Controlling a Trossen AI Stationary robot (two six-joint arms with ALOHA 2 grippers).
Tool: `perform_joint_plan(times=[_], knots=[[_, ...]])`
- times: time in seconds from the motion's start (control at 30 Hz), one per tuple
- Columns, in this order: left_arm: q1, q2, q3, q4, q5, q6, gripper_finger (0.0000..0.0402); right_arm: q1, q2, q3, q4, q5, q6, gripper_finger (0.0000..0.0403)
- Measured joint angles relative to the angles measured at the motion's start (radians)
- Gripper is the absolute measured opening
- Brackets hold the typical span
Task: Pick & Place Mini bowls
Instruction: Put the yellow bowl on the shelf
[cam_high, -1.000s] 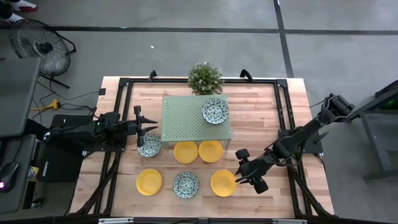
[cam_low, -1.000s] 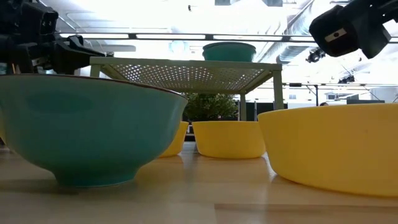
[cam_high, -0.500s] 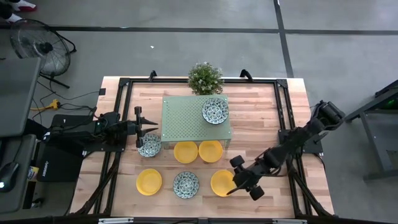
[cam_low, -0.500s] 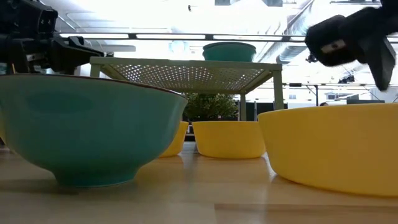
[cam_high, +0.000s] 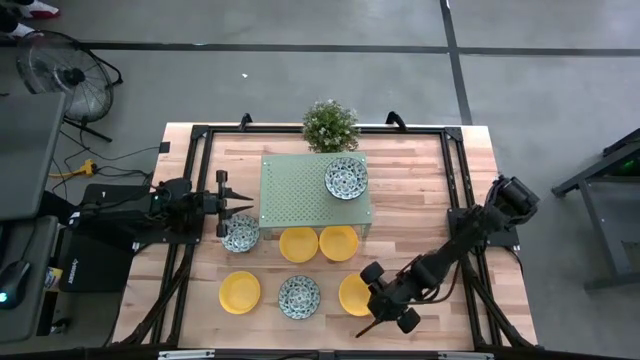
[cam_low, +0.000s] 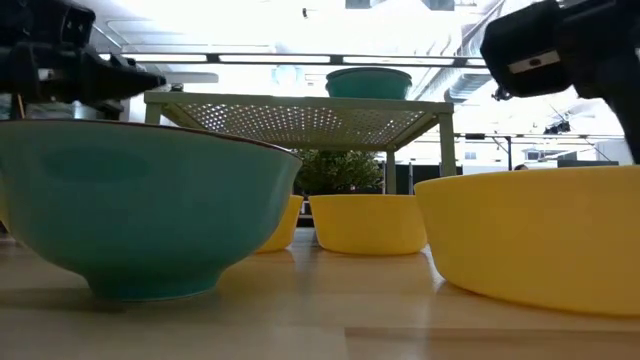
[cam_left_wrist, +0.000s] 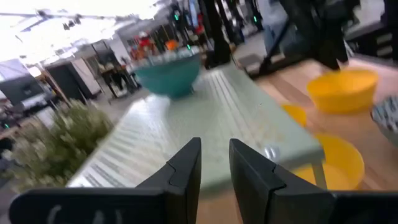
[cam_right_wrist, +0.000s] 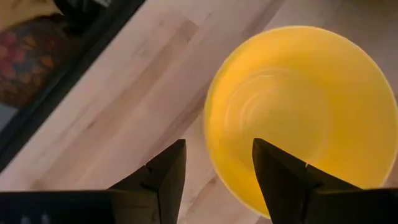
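Seven mini bowls visible from above. On the green perforated rack (cam_high: 300, 190), at its right rear corner, one patterned bowl (cam_high: 345, 179). Just in front of the rack, side by side on the wooden table (cam_high: 420, 190), two yellow bowls (cam_high: 298, 244) (cam_high: 338, 242). At the rack's front-left corner, another patterned bowl (cam_high: 240, 235). Nearer the table's front edge, a row of three: yellow bowl (cam_high: 239, 292), patterned bowl (cam_high: 299, 297), yellow bowl (cam_high: 354, 293).

Over the near rim of that last yellow bowl (cam_right_wrist: 301, 115), right gripper (cam_high: 375, 305), fingers (cam_right_wrist: 166, 171) partly open, clamped on nothing.

Beside the patterned bowl at the rack corner, left gripper (cam_high: 238, 207), fingers (cam_left_wrist: 186, 165) close together with a narrow gap, empty, aimed across the rack top.

Behind the rack, potted plant (cam_high: 330, 124).
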Motion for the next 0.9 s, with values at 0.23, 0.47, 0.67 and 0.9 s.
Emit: perform_joint_plan(times=[0.23,0.47,0.67,0.9], knots=[[0.000,0.000,0.010,-0.010,0.001,-0.007,0.0078,0.015,0.045,0.030,-0.034,0.034,-0.031,0.0166],[0.000,0.000,0.012,-0.014,0.000,-0.011,0.0078,0.015,0.062,0.030,-0.042,0.072,-0.061,0.0157],[0.000,0.000,0.013,-0.024,0.000,-0.011,0.0078,0.015,0.062,0.030,-0.042,0.060,-0.076,0.0149],[0.000,0.000,0.013,-0.045,0.000,-0.011,0.0078,0.015,0.062,0.030,-0.042,0.056,-0.083,0.0141]])
